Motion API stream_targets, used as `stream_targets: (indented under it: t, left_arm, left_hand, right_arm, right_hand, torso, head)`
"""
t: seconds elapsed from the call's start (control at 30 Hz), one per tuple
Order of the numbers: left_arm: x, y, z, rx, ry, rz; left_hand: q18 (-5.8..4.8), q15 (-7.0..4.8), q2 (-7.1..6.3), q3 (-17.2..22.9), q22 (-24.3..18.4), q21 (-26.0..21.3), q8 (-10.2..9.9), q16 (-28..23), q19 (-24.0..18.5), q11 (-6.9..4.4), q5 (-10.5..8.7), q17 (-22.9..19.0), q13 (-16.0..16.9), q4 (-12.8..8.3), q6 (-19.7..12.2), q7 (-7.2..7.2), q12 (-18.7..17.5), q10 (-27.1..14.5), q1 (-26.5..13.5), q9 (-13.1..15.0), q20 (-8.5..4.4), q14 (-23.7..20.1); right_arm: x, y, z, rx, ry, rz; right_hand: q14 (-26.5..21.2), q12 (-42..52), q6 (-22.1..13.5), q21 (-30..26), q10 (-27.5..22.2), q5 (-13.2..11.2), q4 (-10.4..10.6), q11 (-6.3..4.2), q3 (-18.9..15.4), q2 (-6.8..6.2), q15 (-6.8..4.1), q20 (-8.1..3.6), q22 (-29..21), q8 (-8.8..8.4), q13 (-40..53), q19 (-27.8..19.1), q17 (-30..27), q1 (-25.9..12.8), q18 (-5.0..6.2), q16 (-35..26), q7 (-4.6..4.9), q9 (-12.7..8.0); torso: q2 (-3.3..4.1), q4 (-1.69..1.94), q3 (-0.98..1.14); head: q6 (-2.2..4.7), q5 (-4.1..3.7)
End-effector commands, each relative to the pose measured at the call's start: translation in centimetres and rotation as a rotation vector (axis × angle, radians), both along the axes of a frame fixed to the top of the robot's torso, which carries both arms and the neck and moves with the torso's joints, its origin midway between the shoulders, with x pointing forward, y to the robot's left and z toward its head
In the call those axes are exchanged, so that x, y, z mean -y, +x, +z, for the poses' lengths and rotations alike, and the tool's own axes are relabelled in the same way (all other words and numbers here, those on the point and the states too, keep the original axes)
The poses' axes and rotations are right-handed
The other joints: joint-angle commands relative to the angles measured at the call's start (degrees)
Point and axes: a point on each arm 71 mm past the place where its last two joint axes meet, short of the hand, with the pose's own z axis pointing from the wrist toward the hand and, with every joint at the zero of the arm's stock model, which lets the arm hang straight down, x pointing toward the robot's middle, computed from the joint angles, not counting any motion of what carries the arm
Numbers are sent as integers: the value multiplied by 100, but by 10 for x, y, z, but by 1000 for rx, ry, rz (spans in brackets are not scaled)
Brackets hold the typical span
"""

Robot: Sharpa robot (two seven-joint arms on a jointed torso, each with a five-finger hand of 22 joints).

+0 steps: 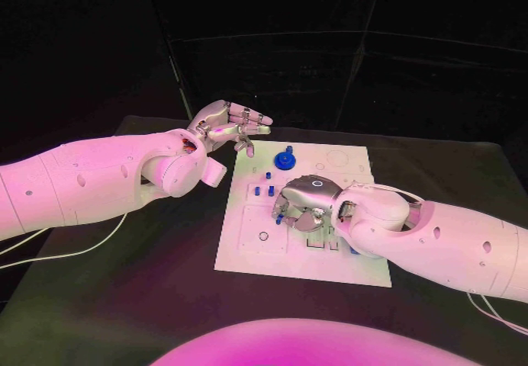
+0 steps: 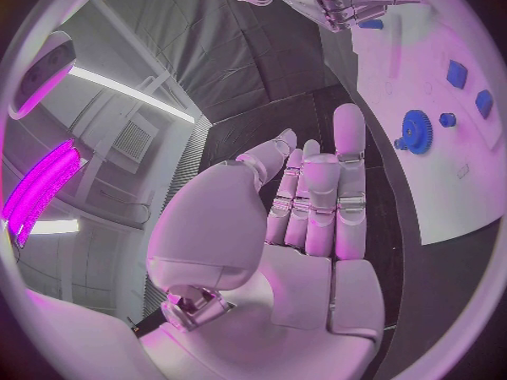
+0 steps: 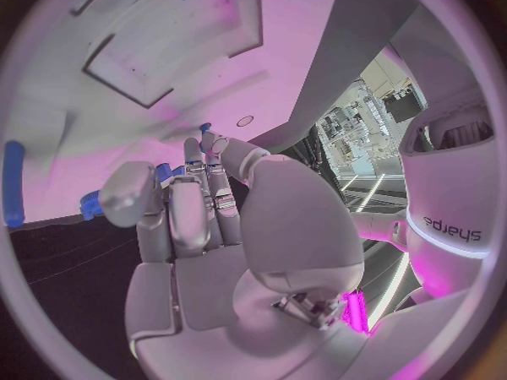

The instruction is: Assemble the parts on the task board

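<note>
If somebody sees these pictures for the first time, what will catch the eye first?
Probably the white task board in the middle of the black table, with a blue gear near its far edge. The right robot hand hangs low over the board's centre, while the left robot hand is raised beside its far left corner, holding nothing.

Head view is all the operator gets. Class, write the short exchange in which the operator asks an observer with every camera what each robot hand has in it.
Operator: Is the left robot hand carrying anything?
Observer: No. Its wrist camera shows the left robot hand with a bare palm and straight fingers.
Operator: And the right one, down on the task board?
Observer: On the right robot hand, a small blue part sits between thumb and fingers. I cannot tell whether it is gripped.
Operator: Anything hidden under that arm?
Observer: Yes, a long blue part lies near the edge of the task board.
</note>
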Motion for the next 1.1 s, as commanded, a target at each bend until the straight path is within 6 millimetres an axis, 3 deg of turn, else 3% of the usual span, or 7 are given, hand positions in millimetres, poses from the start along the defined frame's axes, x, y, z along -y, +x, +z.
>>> stream_targets:
  t: [0.03,1.1]
  left_arm:
    - [1,0,1,-1,-6,-14]
    - [1,0,0,-7,-4,-15]
  left_hand:
    - [58,-11,16,2,-5,-32,-32,-9,-36,-2,30,-6,6,24,-36,11,36,-45,6,-8,-6,-30]
    - [59,-10,19,4,-7,-36,-32,-10,-38,0,31,-14,7,21,-42,12,42,-56,14,-9,-4,-37]
  right_arm:
    - [-1,1,-1,-1,-27,-2]
    - [-3,-7,-9,-26,-71,8]
  right_hand:
    - [201,14,49,29,31,9,15,-9,33,-1,-43,-8,-1,-7,8,19,-3,-35,49,14,-13,8]
    - [180,-35,0,-11,-36,122,96,2,-144,-120,-31,2,-76,-64,-6,-34,-67,-228,62,-19,-6,0]
  torso:
    - [2,-1,2]
    - [0,0,5]
  head:
    - [-6,6]
    - [-21,0]
